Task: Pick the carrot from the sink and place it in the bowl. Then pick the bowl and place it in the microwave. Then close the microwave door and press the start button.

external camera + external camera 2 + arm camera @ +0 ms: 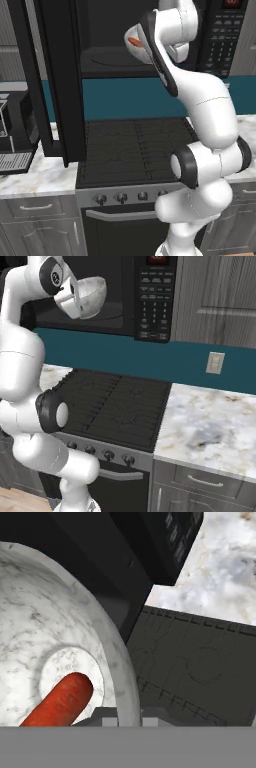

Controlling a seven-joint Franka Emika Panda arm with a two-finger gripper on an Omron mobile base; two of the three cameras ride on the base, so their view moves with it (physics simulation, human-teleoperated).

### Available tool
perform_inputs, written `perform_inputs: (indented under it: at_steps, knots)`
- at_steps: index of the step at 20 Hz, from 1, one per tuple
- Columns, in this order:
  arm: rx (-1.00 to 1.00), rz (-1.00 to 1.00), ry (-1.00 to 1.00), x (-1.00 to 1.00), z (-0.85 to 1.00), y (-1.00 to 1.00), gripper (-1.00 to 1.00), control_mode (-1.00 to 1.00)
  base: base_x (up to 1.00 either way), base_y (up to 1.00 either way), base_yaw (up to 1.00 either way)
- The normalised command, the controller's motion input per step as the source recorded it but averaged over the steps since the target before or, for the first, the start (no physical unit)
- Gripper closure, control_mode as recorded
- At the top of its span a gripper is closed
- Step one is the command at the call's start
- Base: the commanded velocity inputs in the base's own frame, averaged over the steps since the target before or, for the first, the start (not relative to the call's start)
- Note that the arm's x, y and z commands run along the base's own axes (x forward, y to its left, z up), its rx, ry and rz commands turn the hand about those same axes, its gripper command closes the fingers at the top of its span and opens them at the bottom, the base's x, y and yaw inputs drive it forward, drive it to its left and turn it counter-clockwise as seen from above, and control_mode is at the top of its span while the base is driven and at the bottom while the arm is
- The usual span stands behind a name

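Black stovetop (135, 147) with ridged grates, flanked by marbled countertop (210, 423) on both sides. Row of round knobs (121, 197) along the range front, oven handle (120, 215) below. Teal backsplash (150, 361) carries a pale wall outlet (215, 362). Grey cabinet drawers (36, 206) sit beneath the counter.

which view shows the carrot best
The hand view: the short orange-red carrot lies large on the floor of the white-grey marbled bowl. The left base view gives an orange sliver; in the right base view the bowl's wall hides it.

Base views flanking the arm, sharing stove (135, 145) and microwave (155, 296).
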Motion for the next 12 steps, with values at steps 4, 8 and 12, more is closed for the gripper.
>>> perform_inputs:
  at_steps: [4,8,12]
  knots:
    - [0.02,-0.13,0.11,0.7,-0.02,0.07,1.0,-1.0,0.0,0.0,0.0]
    - [0.03,-0.06,0.03,0.58,-0.16,0.04,1.0,-1.0,0.0,0.0,0.0]
    - [0.0,-0.01,0.0,0.51,-0.28,0.06,1.0,-1.0,0.0,0.0,0.0]
